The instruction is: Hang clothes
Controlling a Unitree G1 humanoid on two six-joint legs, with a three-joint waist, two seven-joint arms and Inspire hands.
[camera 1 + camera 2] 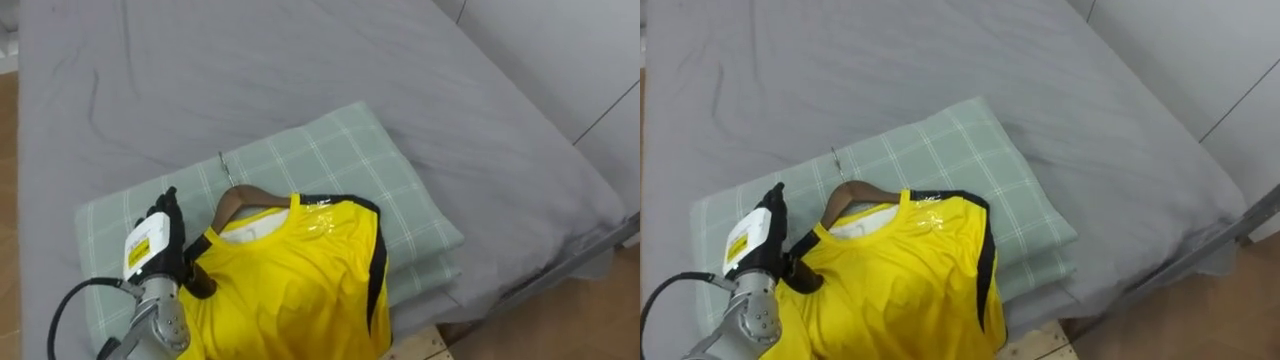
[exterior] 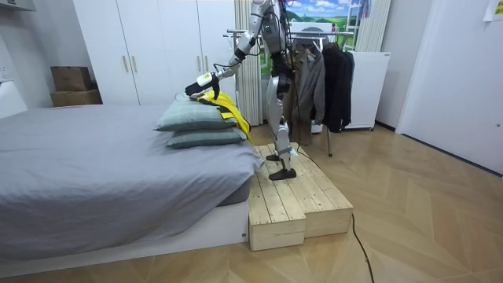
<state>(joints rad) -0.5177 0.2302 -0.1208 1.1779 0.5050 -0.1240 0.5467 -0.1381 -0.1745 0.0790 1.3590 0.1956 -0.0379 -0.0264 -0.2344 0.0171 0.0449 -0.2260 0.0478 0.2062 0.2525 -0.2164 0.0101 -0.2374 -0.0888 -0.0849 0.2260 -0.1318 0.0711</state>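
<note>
reaching out over the pillow, the left hand [image 1: 152, 252] has its fingers [image 1: 170, 212] almost straight, pointing to the far side of the bed. they are not curled round anything that i can see. the back of the hand faces up, so its under side is hidden. a dark bit, which i think is the thumb, lies on the shoulder of the yellow shirt [image 1: 290, 285].

the shirt is already on a wooden hanger [image 1: 245, 195]. the end of the hanger nearest the hand is under the cloth, touching or just beside the hand. from there the hanger runs across to the right, along the near edge of the bed. its metal hook [image 1: 226, 168] sticks out past the collar and points to the far side of the bed. so the middle of the hanger and the hook lie to the right of the fingers and a bit further off. the left hand is the one at the shirt.

the shirt lies flat on a green checked pillow [image 1: 345, 150], with its bottom hanging over the near edge of the grey bed [image 1: 300, 70].

the robot stands on a wooden step [image 2: 291, 196] at that edge. a clothes rack [image 2: 310, 31] is right behind it.

i think the hand must slide right and close on the hanger's neck.
</note>
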